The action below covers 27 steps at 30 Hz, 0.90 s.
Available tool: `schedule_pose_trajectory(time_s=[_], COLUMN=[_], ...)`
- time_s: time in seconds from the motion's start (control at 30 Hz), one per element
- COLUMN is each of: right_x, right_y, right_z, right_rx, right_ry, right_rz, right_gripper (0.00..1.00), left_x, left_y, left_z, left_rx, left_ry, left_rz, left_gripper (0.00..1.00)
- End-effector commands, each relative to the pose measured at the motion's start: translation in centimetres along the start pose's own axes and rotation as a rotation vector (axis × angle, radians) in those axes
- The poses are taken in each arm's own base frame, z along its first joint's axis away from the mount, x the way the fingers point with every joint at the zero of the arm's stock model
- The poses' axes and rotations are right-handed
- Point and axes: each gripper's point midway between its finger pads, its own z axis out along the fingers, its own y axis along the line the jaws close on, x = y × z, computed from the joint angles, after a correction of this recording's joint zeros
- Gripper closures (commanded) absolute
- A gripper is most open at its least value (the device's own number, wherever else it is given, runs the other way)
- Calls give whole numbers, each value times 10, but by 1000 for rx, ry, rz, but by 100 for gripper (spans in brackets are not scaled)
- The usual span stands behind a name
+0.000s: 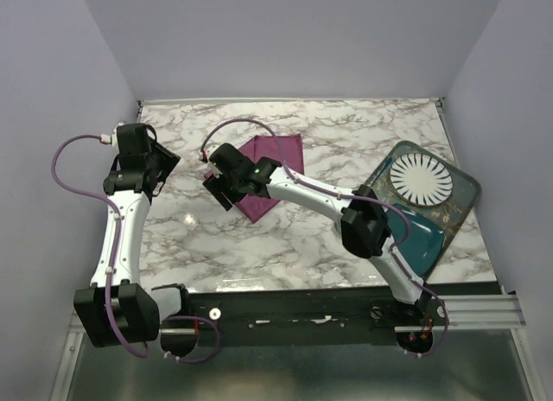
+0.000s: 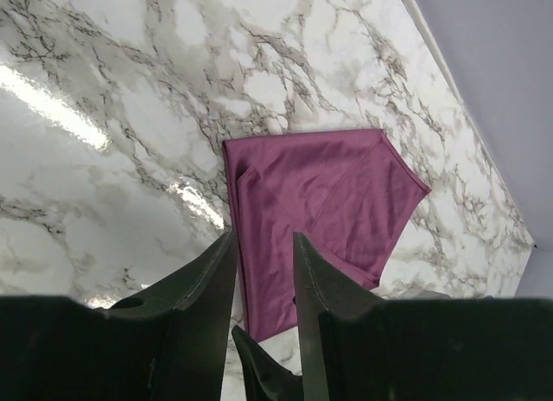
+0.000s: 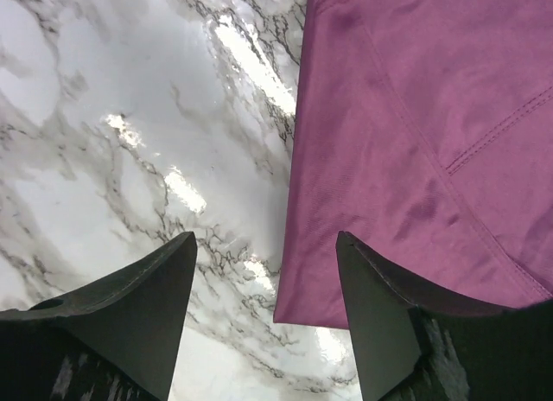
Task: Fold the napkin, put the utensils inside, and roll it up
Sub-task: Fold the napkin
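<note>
The plum-purple napkin (image 1: 275, 169) lies folded flat on the marble table, left of centre. My right gripper (image 1: 222, 190) hovers at the napkin's near-left corner, open. In the right wrist view that gripper (image 3: 266, 237) straddles the napkin (image 3: 415, 116) edge, one finger over cloth and one over marble, nothing between them. My left gripper (image 1: 169, 168) sits to the left of the napkin. In the left wrist view it (image 2: 263, 235) is open with a narrow gap, pointing at the napkin (image 2: 320, 194) and holding nothing. I cannot make out the utensils in any view.
A white ribbed plate (image 1: 421, 179) rests on a teal mat (image 1: 429, 237) at the right side of the table, partly behind my right arm. Pale walls close in the table at the back and both sides.
</note>
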Motion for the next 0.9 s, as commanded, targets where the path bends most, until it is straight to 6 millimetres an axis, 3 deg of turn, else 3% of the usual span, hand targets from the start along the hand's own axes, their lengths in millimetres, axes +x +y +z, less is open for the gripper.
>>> schedule_pose_trajectory(time_s=[0.0, 0.5, 0.87], right_x=[13, 37, 46], right_y=[-7, 3, 0], right_z=[16, 45, 63], right_rx=[92, 42, 58], right_ry=[74, 136, 149], right_rz=[-78, -88, -108], right_gripper=[27, 48, 42], left_x=[-3, -2, 2], left_y=[17, 27, 28], left_z=[-2, 2, 7], left_rx=[-76, -111, -110], left_ry=[-28, -33, -9], left_rz=[-22, -27, -27], left_gripper=[60, 60, 61])
